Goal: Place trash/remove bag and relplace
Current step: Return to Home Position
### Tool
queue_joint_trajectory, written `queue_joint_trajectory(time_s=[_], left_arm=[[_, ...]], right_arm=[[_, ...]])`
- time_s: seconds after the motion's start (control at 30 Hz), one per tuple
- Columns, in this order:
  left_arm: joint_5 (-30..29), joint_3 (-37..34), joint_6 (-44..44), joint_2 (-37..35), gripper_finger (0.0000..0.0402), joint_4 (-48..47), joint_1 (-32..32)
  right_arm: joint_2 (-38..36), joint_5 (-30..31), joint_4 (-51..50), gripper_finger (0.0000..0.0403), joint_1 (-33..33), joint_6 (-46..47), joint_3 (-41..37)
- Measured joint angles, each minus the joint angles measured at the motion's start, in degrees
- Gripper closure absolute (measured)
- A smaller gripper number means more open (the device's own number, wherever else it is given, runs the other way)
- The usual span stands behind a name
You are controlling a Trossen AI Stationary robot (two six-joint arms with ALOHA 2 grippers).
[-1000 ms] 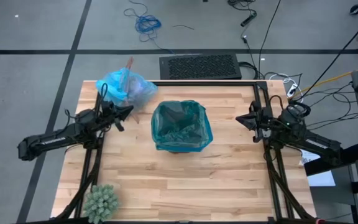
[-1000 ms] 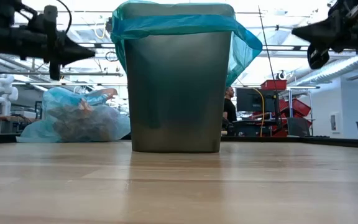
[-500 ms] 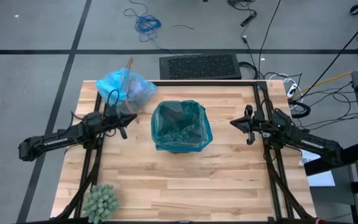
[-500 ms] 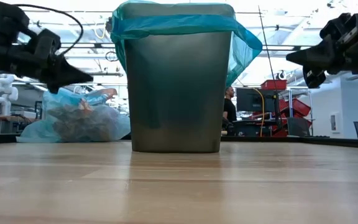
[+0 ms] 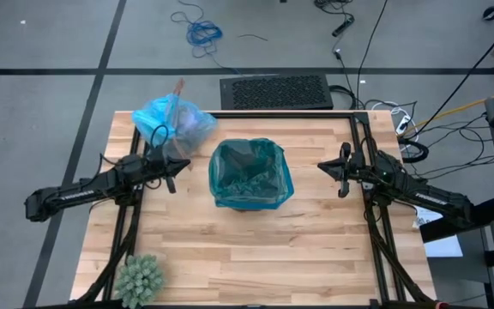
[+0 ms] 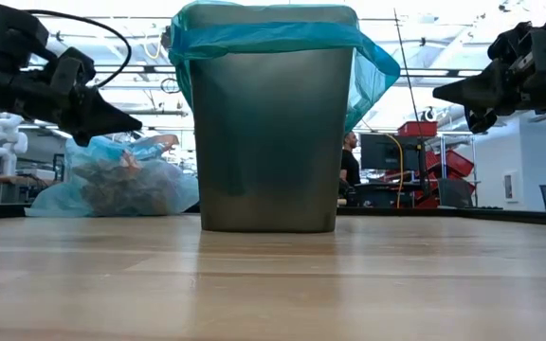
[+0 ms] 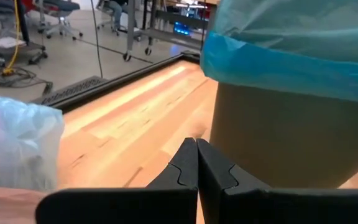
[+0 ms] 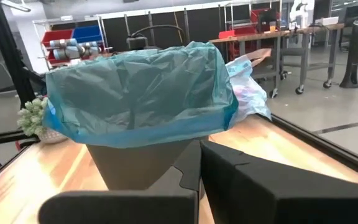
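Grey floor crossed by dark lines surrounds a pale wooden slat table (image 5: 256, 249) with a black metal frame. Behind it on the floor lie a flat black ribbed mat (image 5: 275, 91) and a coil of blue cable (image 5: 202, 33).

At the middle of the table stands a dark grey, straight-sided plastic bin (image 6: 263, 142). A teal-green plastic liner (image 5: 247, 176) fills it and is folded out over the rim.

The thin, translucent sky-blue plastic bag (image 5: 174, 120) sits at the far left corner of the table, bunched at the top and bulging. Wadded brown paper trash (image 6: 121, 185) shows through its side in the low view. It stands apart from the bin.

A green spiky plant-like ball (image 5: 138, 279) rests at the near left corner.

The left gripper (image 5: 175, 163) hangs above the table between the sky-blue bag and the bin, touching neither. Its jaws are pressed together on nothing, as the left wrist view shows.

The right gripper (image 5: 322, 166) hangs off the bin's right side, clear of it and pointing toward it. Its jaws are likewise closed and empty.

Beyond the table, the low view shows a workshop with a seated person (image 6: 350, 166) at a screen. The right wrist view shows red and blue storage boxes (image 8: 73, 32) on a shelf, and any lettering there is too small to read.
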Motion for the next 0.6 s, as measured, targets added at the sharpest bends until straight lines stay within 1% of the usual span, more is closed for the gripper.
queue_joint_trajectory(time_s=[0.07, 0.13, 0.23, 0.33, 0.6], left_arm=[[-0.03, -0.02, -2.38, -0.02, 0.0402, 0.02, 0.00], [-0.05, -0.02, -2.81, 0.00, 0.0402, 0.02, 0.00], [-0.07, -0.02, -1.22, -0.01, 0.0402, 0.03, 0.00], [-0.09, -0.02, 2.22, -0.02, 0.0402, 0.04, 0.00], [-0.19, -0.02, 2.11, 0.00, 0.0402, 0.11, 0.00]], right_arm=[[0.00, -0.02, -0.02, 0.0403, 0.00, 0.00, 0.00], [0.00, -0.02, -0.01, 0.0403, 0.00, -0.26, 0.00], [0.00, 0.02, -0.02, 0.0403, 0.00, -0.59, 0.00], [0.00, 0.04, -0.02, 0.0403, 0.00, -0.17, 0.00], [0.00, 0.07, -0.02, 0.0403, 0.00, -0.01, 0.00]])
